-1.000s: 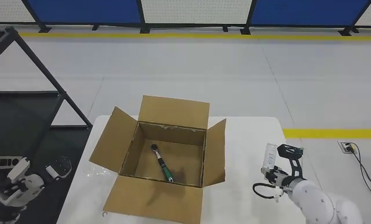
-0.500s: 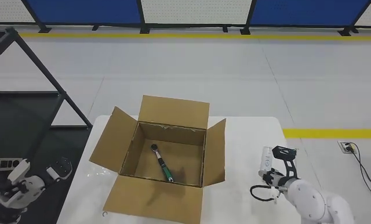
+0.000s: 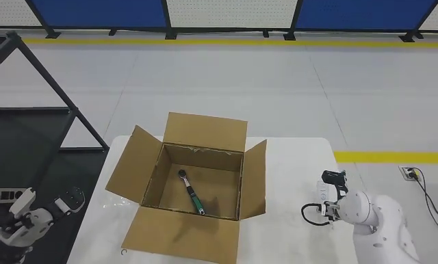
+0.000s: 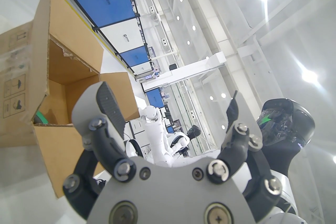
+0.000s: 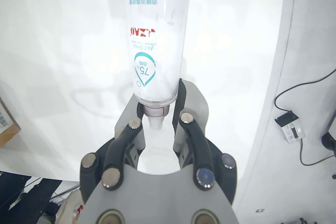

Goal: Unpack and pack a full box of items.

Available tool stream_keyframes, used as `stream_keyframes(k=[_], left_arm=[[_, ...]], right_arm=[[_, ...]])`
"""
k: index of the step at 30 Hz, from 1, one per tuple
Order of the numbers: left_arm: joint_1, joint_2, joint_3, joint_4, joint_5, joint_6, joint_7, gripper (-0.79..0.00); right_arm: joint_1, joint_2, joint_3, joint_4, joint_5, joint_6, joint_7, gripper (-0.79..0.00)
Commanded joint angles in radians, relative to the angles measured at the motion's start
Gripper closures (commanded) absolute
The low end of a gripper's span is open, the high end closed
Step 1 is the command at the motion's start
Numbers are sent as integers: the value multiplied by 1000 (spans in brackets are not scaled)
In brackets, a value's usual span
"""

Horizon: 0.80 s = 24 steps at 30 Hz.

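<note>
An open cardboard box (image 3: 205, 130) stands in the middle of the white table (image 3: 287, 161), and the left wrist view shows its flaps (image 4: 73, 57). Inside it lies a wrench (image 3: 191, 192) with a black head and a green handle. Over the table's right side my right gripper (image 3: 324, 199) is shut on the neck of a clear alcohol bottle (image 3: 319, 189). In the right wrist view the bottle (image 5: 157, 30) points base-first away from the gripper (image 5: 157, 110) toward the tabletop. Off the table's left edge my left gripper (image 3: 46, 202) stands open and holds nothing (image 4: 170, 109).
A black metal rack (image 3: 41, 120) stands to the left of the table. Beyond the table's right edge, a power strip and cables (image 3: 409, 173) lie on the floor. Bare tabletop stretches between the box and the bottle.
My right gripper has carried the bottle a little to the right and toward the table's near edge, swinging it more upright. The left gripper has barely shifted.
</note>
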Motion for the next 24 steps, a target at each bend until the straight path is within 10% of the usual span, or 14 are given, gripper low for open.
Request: stream_keyframes(k=[1, 9, 12, 24], left_arm=[[0, 0, 0, 2, -2, -2, -2, -785], [3, 0, -7, 7, -6, -4, -5, -785], [3, 0, -7, 7, -6, -7, -5, -785], [1, 1, -5, 7, -7, -8, -11, -785]], right_arm=[[17, 2, -3, 37, -2, -3, -1, 0], [86, 10, -16, 171, 16, -24, -18, 0], [97, 12, -24, 190, 14, -23, -23, -323], [71, 24, -20, 135, 38, -9, -25, -739]])
